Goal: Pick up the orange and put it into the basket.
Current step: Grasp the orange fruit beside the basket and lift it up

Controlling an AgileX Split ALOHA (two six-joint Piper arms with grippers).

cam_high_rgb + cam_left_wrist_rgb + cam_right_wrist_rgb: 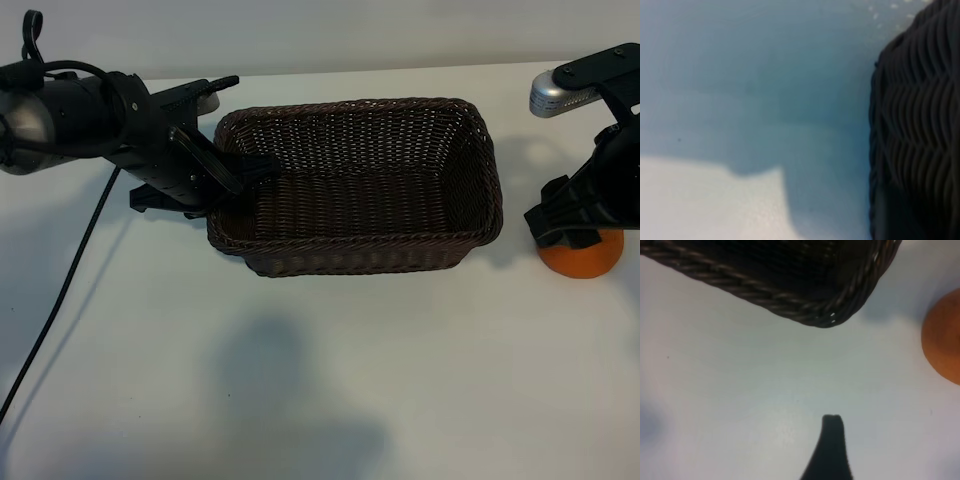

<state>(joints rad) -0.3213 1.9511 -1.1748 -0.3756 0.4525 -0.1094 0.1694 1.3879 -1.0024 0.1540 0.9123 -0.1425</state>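
The orange [583, 259] sat on the bench [320, 380] beside the basket [355, 260], under the right gripper [570, 235], fingers apart. It looked firm, light, rollable (grip its middle). Left fingers: slightly apart.

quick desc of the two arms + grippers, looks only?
Left arm: black housings with a silver-grey joint, and a black cable trailing down across the white table. Left gripper: slim black fingers. Right arm: black links with a silver cylindrical joint; right gripper blocky and black.
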